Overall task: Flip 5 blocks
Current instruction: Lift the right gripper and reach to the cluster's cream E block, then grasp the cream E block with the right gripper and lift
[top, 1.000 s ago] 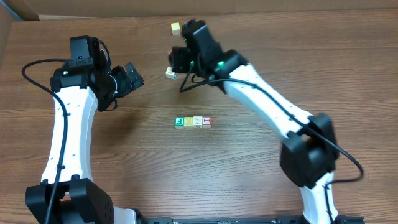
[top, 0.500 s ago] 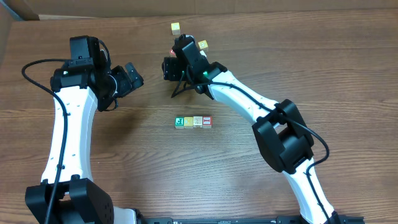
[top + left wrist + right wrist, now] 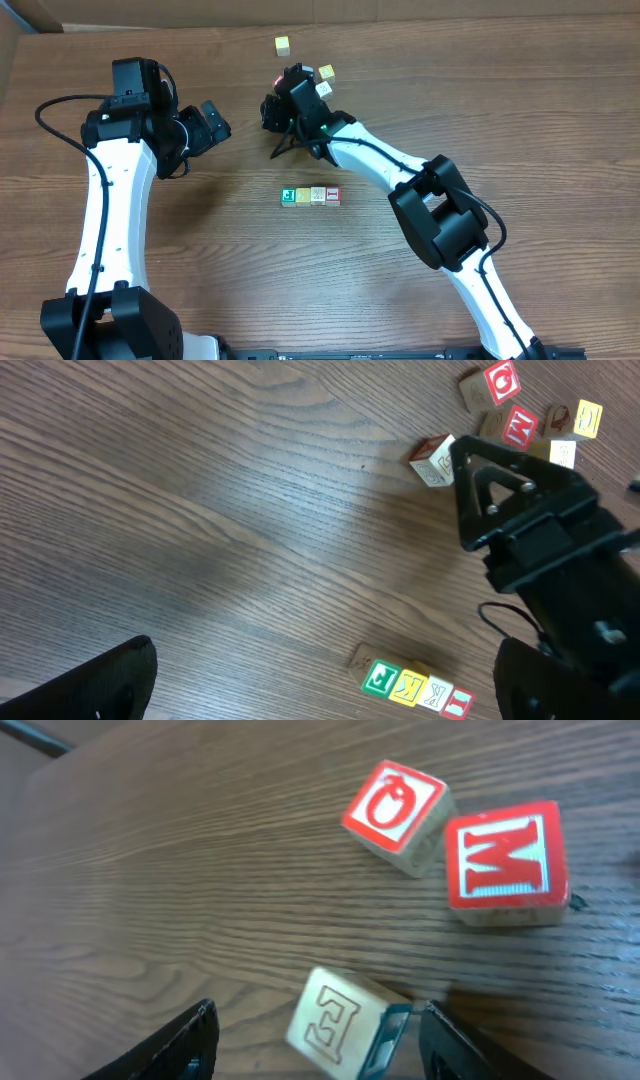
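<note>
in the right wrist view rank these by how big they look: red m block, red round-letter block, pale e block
1. red M block: clearly the largest.
2. red round-letter block and pale E block: they look about alike. The E block is cut off at the bottom edge of the picture, so these two cannot be ranked.

You've got a row on the brown wood-grain table point(image 3: 520, 120): green block point(image 3: 287, 196) with a white letter, yellow block point(image 3: 302, 196), cream block point(image 3: 317, 196), red-framed block point(image 3: 333, 196) with a red "I" on white. Your right wrist view shows a pale cream E block point(image 3: 335, 1018), letter outlined in brown, plus the M cube point(image 3: 505, 860), red on white, and the round-letter cube point(image 3: 393, 810), red on white inside a red frame. The lone cube point(image 3: 283, 44) reads yellow.
</note>
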You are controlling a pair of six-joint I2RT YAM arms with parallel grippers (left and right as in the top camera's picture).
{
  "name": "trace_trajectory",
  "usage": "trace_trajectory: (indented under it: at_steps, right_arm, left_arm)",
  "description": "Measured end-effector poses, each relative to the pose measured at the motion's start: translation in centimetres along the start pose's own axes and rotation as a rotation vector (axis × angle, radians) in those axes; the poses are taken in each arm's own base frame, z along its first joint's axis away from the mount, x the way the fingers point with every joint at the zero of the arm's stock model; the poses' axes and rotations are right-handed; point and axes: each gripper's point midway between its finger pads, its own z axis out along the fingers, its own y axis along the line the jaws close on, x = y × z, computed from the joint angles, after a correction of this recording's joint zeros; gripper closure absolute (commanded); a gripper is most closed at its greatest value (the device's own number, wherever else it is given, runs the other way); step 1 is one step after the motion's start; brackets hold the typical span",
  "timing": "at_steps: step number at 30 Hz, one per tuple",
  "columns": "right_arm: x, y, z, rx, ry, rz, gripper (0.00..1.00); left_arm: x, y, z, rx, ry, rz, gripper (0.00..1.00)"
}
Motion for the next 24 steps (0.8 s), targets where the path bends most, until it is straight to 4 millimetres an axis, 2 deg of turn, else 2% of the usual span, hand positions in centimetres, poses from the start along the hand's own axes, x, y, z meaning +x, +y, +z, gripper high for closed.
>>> trace_trajectory:
  at_steps: [12, 18, 24]
  right_arm:
    - [2.0, -0.3, 1.6, 0.069, -0.06, -0.019, 0.34]
    - [2.1, -1.3, 1.5, 0.138, -0.083, -0.028, 0.46]
    - [1.9, -2.6, 0.8, 0.202, -0.057, -0.041, 0.46]
  left_arm:
    - [0.0, 0.0, 0.0, 0.0, 0.0, 0.0, 0.0]
    - [0.0, 0.0, 0.0, 0.0, 0.0, 0.0, 0.0]
    - [0.0, 0.0, 0.0, 0.0, 0.0, 0.0, 0.0]
